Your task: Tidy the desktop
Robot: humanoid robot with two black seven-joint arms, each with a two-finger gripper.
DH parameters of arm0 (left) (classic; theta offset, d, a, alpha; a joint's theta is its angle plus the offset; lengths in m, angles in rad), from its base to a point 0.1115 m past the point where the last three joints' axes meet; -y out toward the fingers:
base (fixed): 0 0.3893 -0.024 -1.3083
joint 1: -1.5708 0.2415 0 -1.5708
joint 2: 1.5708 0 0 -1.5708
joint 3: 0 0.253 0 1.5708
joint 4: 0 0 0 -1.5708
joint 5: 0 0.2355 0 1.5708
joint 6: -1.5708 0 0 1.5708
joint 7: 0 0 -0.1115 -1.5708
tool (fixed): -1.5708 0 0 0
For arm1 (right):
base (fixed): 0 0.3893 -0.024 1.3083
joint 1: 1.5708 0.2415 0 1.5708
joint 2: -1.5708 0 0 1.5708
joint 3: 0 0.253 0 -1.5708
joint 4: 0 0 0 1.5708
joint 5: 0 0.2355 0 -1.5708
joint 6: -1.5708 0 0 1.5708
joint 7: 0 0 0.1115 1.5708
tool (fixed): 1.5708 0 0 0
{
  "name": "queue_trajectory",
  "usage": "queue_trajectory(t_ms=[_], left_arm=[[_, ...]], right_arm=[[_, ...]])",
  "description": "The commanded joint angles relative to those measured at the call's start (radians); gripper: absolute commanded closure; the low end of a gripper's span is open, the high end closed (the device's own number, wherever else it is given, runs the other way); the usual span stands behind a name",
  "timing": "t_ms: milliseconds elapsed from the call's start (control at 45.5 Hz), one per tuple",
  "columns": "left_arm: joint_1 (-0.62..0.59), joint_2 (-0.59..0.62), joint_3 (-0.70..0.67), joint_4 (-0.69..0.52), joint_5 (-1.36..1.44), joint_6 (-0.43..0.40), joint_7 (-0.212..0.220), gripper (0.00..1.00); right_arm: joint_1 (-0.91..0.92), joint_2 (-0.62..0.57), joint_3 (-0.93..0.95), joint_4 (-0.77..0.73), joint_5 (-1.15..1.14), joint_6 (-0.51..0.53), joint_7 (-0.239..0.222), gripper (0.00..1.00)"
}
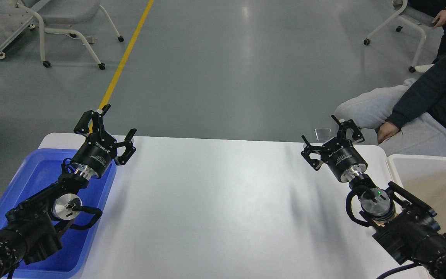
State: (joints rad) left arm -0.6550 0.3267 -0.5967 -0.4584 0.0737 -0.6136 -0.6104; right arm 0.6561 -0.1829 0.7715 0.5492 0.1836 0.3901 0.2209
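The desktop (215,201) is a wide glossy white tabletop with rounded corners, and a brown item lies on it, mostly hidden under my right arm. My left gripper (119,120) is open and empty, raised over the desktop's far left part, beside the blue tray. My right gripper (318,126) is open and empty, raised over the desktop's far right part, near the cream-white bin.
A blue plastic tray (33,182) sits at the left edge under my left arm. A cream-white bin (436,182) stands at the right edge. A seated person (420,112) is close behind the far right corner. Wheeled chairs stand on the grey floor beyond.
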Motion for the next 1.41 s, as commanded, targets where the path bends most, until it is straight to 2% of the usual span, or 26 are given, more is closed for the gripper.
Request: queue_trajectory(t_ms=[0, 286, 462, 769, 945, 1055, 1165, 1385], left_arm=[[0.000, 0.000, 0.000, 0.000, 0.000, 0.000, 0.000, 0.00], [0.000, 0.000, 0.000, 0.000, 0.000, 0.000, 0.000, 0.00], [0.000, 0.000, 0.000, 0.000, 0.000, 0.000, 0.001, 0.00], [0.000, 0.000, 0.000, 0.000, 0.000, 0.000, 0.001, 0.00], [-0.002, 0.000, 0.000, 0.000, 0.000, 0.000, 0.001, 0.00], [0.000, 0.000, 0.000, 0.000, 0.000, 0.000, 0.001, 0.00], [-0.002, 0.000, 0.000, 0.000, 0.001, 0.000, 0.001, 0.00], [-0.002, 0.000, 0.000, 0.000, 0.001, 0.000, 0.003, 0.00]], right_arm=[[0.057, -0.067, -0.011, 0.005, -0.165, -0.003, -0.009, 0.00], [0.146, -0.211, -0.047, 0.020, -0.216, 0.006, -0.008, 0.00], [0.151, -0.302, -0.063, 0.136, -0.262, -0.011, -0.009, 0.00], [0.174, -0.547, -0.326, 0.431, -0.463, -0.082, -0.008, 0.00], [0.250, -0.696, -0.503, 0.485, -0.622, -0.086, -0.002, 0.00], [0.306, -0.760, -0.649, 0.483, -0.846, -0.094, 0.002, 0.00], [0.342, -0.805, -0.758, 0.483, -1.030, -0.152, 0.021, 0.00], [0.355, -0.811, -0.989, 0.486, -1.277, -0.384, 0.061, 0.00]])
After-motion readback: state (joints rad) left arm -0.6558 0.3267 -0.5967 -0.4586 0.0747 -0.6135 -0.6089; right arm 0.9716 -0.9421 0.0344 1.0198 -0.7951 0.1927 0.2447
